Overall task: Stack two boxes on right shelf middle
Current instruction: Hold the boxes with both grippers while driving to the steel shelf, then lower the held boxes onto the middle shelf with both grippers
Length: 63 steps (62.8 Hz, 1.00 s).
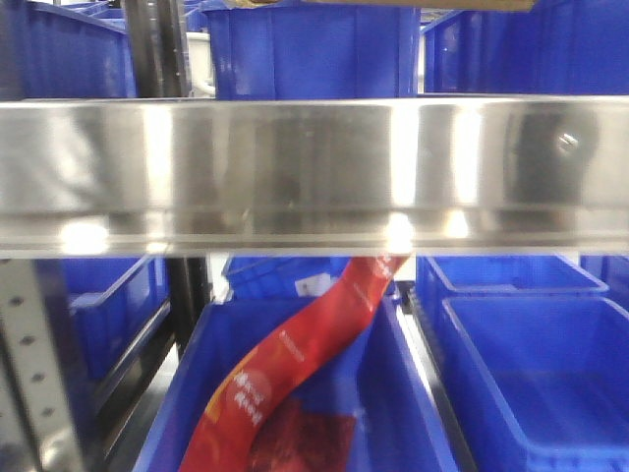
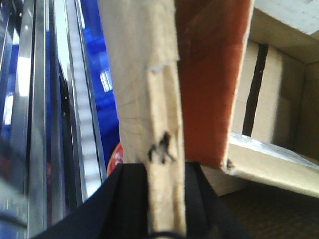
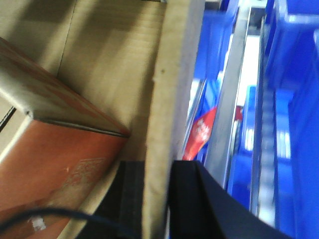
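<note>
Steel fills the front view: the shelf [image 1: 314, 172] rail runs mirror-bright from edge to edge. Blue bins [image 1: 531, 383] stand behind, above and below it. The box [image 2: 144, 74], plain brown cardboard, is held up just beside the shelf, whose rails and bins show past its wall in both wrist views. A strip of cardboard shows at the top of the front view, above the rail. A red-brown carton [image 3: 55, 164] lies tilted inside the box. A red packet [image 1: 295, 374] slants in a lower bin. The left fingers [image 2: 127, 199] are clamped on one box wall, the right fingers [image 3: 187, 194] on another wall [image 3: 169, 74].
</note>
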Each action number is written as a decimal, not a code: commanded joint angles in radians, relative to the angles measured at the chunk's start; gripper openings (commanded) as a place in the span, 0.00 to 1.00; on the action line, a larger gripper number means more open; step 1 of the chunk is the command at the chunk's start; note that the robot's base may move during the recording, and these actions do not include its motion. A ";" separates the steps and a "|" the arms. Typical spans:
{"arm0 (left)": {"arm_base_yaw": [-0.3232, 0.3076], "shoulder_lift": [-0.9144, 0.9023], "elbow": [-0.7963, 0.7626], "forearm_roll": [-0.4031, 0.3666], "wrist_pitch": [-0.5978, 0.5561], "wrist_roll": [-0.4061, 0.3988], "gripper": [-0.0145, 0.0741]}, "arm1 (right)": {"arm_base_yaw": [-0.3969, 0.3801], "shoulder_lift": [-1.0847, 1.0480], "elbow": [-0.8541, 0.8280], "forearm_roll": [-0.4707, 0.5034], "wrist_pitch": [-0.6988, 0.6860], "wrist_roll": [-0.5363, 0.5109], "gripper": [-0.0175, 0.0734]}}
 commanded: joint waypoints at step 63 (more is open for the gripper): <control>0.003 -0.018 -0.012 -0.012 -0.032 -0.001 0.04 | -0.012 -0.008 -0.009 -0.049 -0.068 -0.009 0.02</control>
